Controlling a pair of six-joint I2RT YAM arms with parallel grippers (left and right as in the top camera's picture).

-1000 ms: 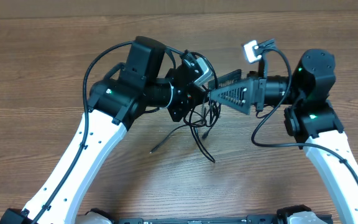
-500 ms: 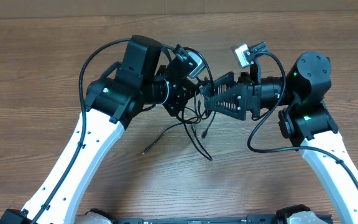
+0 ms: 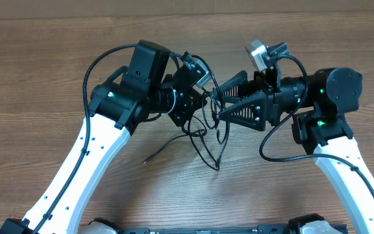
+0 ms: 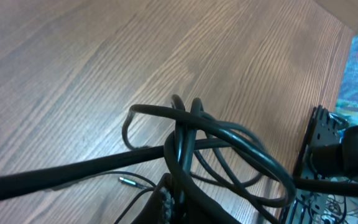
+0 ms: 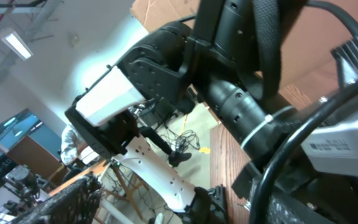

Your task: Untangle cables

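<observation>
Wood-grain tabletop [image 3: 37, 78] runs out on every side of the two arms, which meet nose to nose over its middle. From where I stand, the left end effector [image 3: 201, 103] is pressed together on the cables [image 3: 208, 133], pinching the knot of black loops at its tips. I'd guess it holds them up so the slack hangs free and the snarl can be read and pulled at. Its own camera shows the loops crossing one another right at its tips, raised off the wood. On the near side of the left end effector the loose strands trail down to the tabletop, and one thin tail with a plug end [image 3: 147, 159] lies off to its left. The right end effector [image 3: 217, 104] sits just beside the left end effector and faces it, its fingers [image 3: 236, 83] apart with strands passing between them. I judge it is lined up to take one strand, though no pinch shows yet.
</observation>
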